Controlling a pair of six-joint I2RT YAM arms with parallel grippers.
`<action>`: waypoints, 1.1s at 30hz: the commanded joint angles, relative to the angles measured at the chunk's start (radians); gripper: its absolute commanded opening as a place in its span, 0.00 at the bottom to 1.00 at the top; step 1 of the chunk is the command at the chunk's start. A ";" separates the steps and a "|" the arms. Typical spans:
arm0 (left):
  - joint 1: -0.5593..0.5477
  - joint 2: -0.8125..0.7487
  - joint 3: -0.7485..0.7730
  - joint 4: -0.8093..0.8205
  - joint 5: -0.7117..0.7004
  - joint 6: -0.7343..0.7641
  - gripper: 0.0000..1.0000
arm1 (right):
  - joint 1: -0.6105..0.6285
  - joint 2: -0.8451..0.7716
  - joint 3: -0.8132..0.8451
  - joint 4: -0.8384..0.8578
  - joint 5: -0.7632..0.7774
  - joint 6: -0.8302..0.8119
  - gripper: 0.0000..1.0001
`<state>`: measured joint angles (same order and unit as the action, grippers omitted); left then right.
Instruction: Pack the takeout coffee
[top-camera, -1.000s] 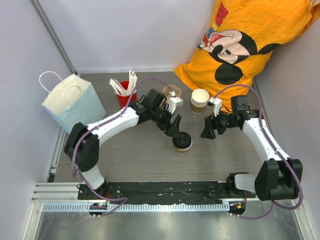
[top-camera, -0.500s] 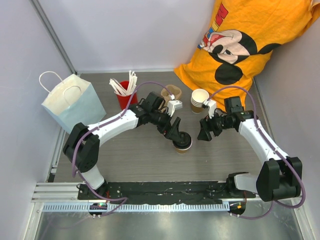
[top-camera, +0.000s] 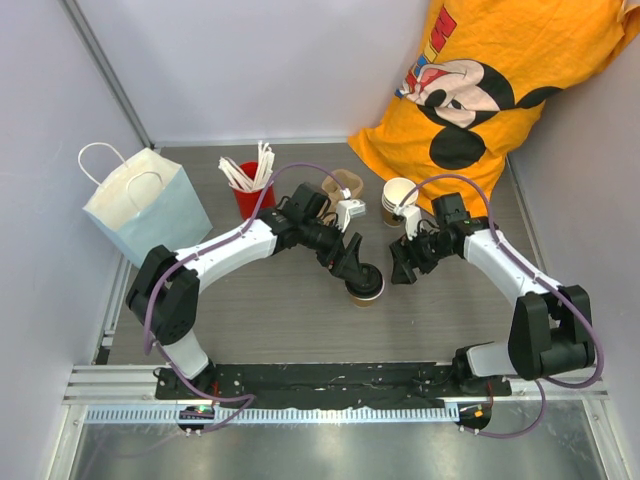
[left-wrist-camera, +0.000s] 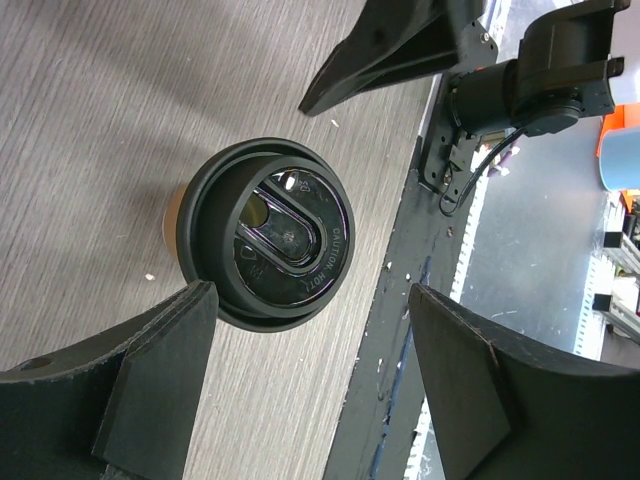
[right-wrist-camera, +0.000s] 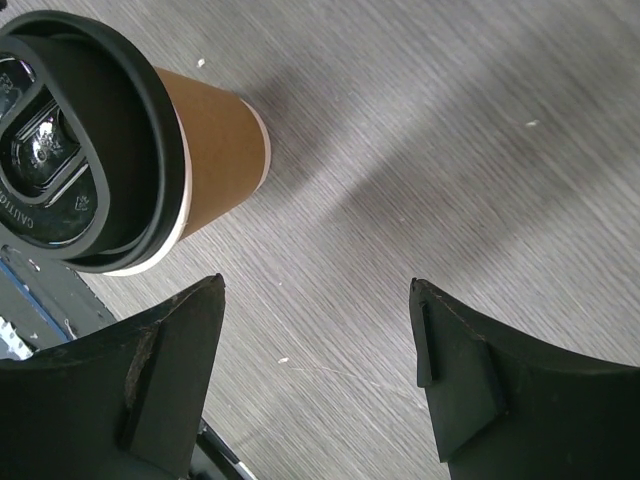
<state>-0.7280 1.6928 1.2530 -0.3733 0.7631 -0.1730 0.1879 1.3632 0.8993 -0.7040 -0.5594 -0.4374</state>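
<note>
Standing upright on the grey surface (top-camera: 250, 310) in the top view, the takeout coffee (top-camera: 365, 288) has its long axis vertical, black lid (top-camera: 365, 279) up, with the left pincer (top-camera: 357, 266) over it and the right pincer (top-camera: 399, 270) just beside. The left wrist view looks straight down on the lid; that pincer gapes wide, gripping nothing. The right wrist view shows its pincer likewise spread, cup outside the gap.
</note>
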 joint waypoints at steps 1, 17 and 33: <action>0.001 -0.038 -0.003 0.047 0.036 0.000 0.81 | 0.027 0.020 0.024 0.020 -0.002 0.006 0.80; -0.011 -0.032 -0.009 0.047 0.054 0.009 0.81 | 0.062 0.059 0.023 0.070 -0.004 0.049 0.80; -0.019 -0.019 -0.001 0.045 0.041 0.009 0.81 | 0.074 0.063 0.021 0.077 0.013 0.054 0.80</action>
<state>-0.7429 1.6928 1.2457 -0.3695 0.7876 -0.1749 0.2573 1.4326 0.8993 -0.6529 -0.5579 -0.3893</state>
